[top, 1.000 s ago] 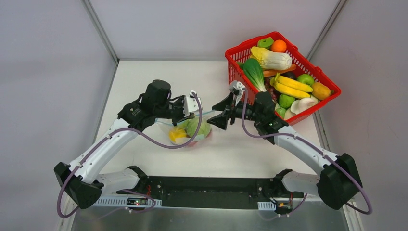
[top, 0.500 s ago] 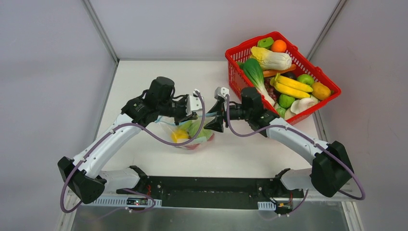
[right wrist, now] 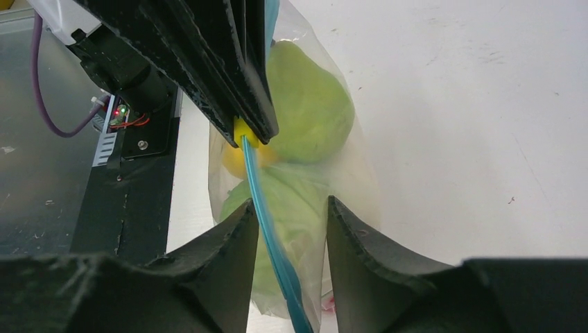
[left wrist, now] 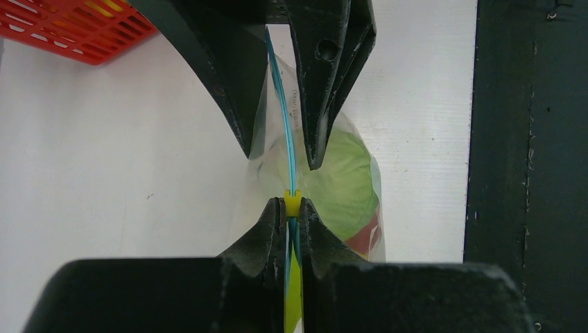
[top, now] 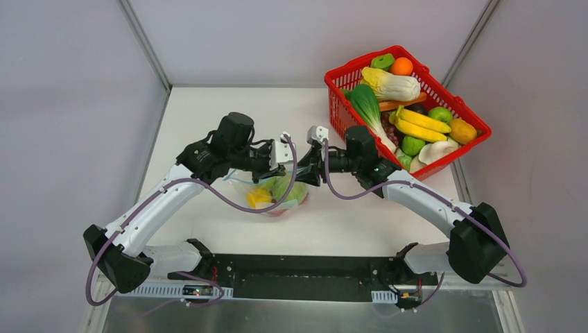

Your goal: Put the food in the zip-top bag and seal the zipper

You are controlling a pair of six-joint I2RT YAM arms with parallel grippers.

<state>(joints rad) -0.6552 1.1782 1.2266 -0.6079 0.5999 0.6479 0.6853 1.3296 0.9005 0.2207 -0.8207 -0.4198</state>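
Note:
The clear zip-top bag [top: 277,196] hangs between both grippers over the table and holds a green cabbage [left wrist: 343,187], a yellow lemon [top: 255,196] and a red tomato [left wrist: 364,239]. My left gripper [left wrist: 294,208] is shut on the teal-blue zipper [left wrist: 288,132], right at its small yellow slider [left wrist: 294,200]. My right gripper [right wrist: 292,203] is open, its fingers on either side of the zipper [right wrist: 267,229] with gaps on both sides. In the top view the left gripper [top: 279,161] and the right gripper [top: 308,168] nearly meet above the bag.
A red mesh basket [top: 480,132] full of toy fruits and vegetables stands at the back right, close behind the right arm. The black base rail [top: 298,267] runs along the near edge. Grey walls close in the left, back and right.
My right gripper has turned a little and partly closed and now straddles the zipper beside the left gripper. The left gripper barely moved, still holding the bag.

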